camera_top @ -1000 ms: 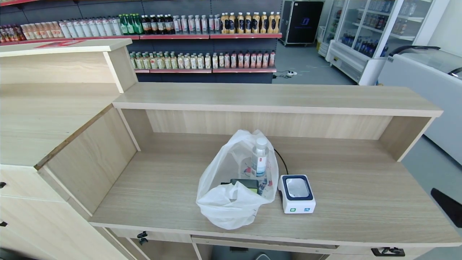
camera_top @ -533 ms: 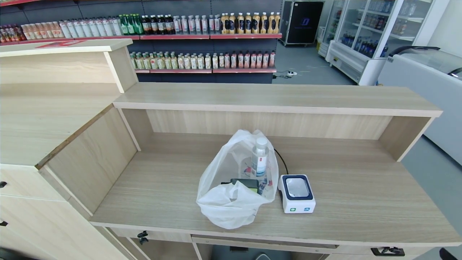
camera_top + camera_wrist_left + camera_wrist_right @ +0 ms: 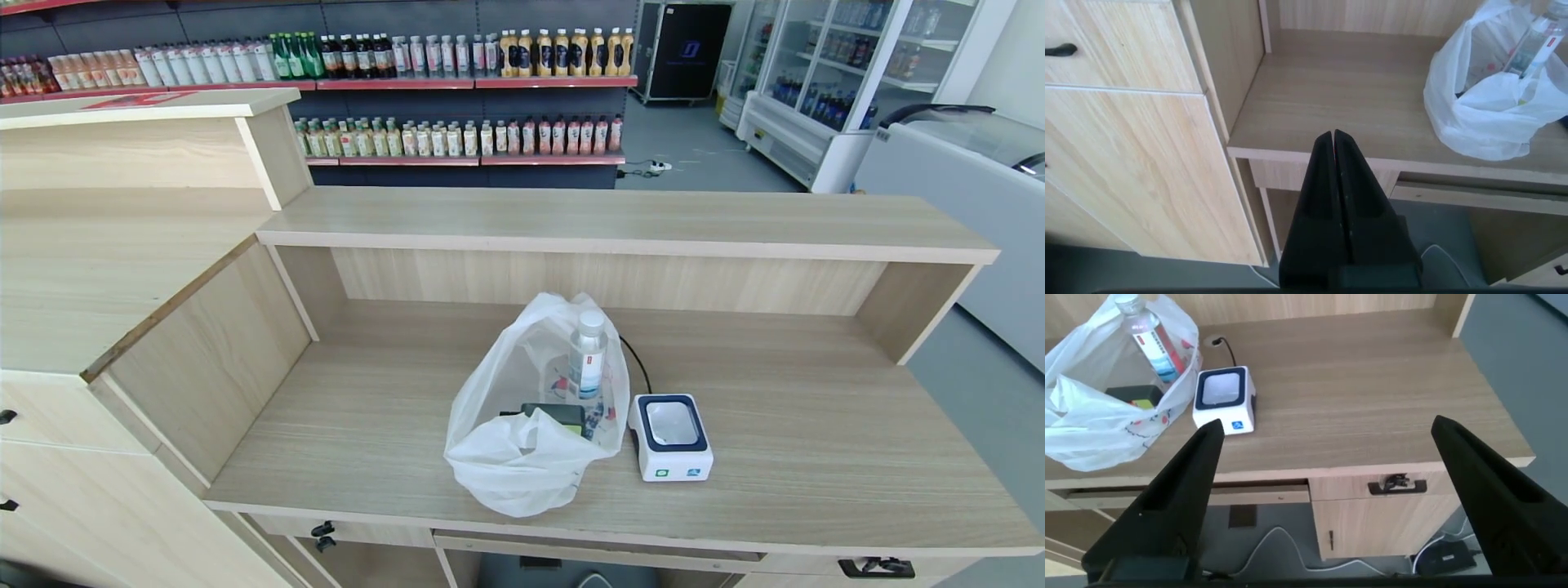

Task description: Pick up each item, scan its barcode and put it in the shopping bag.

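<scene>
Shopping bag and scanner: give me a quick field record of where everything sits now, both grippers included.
shopping bag: white plastic, mouth open, standing on the counter
bottle: clear with a white cap, upright inside the bag
dark box: lying inside the bag, in front of the bottle
scanner: on the counter just right of the bag, window facing up
left gripper: jaws shut, empty, off the counter's front edge
right gripper: jaws wide open, empty, off the counter's front edge
</scene>
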You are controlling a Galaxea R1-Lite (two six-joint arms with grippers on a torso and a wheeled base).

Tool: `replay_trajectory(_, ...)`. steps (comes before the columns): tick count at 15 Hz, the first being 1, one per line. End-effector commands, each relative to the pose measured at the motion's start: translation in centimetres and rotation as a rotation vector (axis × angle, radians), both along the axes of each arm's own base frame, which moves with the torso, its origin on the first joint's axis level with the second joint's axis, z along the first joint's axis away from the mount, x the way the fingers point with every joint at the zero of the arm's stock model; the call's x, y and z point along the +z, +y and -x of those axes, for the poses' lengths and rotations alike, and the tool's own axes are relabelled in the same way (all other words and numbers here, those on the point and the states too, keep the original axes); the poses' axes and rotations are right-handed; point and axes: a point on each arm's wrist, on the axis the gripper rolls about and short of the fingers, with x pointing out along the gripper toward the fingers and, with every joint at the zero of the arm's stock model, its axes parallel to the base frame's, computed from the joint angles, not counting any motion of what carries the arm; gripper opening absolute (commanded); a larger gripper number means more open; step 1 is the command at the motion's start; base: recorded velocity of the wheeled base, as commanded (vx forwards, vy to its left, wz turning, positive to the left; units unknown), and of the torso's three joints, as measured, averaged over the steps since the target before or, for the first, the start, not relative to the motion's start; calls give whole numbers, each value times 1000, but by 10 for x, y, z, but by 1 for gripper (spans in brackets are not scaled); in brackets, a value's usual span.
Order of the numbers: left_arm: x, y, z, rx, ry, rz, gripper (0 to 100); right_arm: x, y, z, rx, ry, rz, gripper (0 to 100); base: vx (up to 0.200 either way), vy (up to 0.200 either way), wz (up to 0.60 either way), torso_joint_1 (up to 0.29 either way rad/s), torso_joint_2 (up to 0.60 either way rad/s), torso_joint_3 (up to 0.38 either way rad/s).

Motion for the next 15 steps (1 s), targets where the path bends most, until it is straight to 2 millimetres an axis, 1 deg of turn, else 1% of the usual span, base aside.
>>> replay_trajectory(1, 0, 0, 0, 1, 0, 0, 0, 0, 0, 0, -2, -6, -25, 100, 0, 0, 0, 0, 0, 0)
replay_trajectory(4, 0, 0, 0, 1, 0, 0, 0, 0, 0, 0, -1, -9, -89, 100, 0, 0, 0, 0, 0, 0)
replay_trajectory(15, 0, 0, 0, 1, 0, 0, 0, 0, 0, 0, 1, -9, -91, 100, 0, 0, 0, 0, 0, 0)
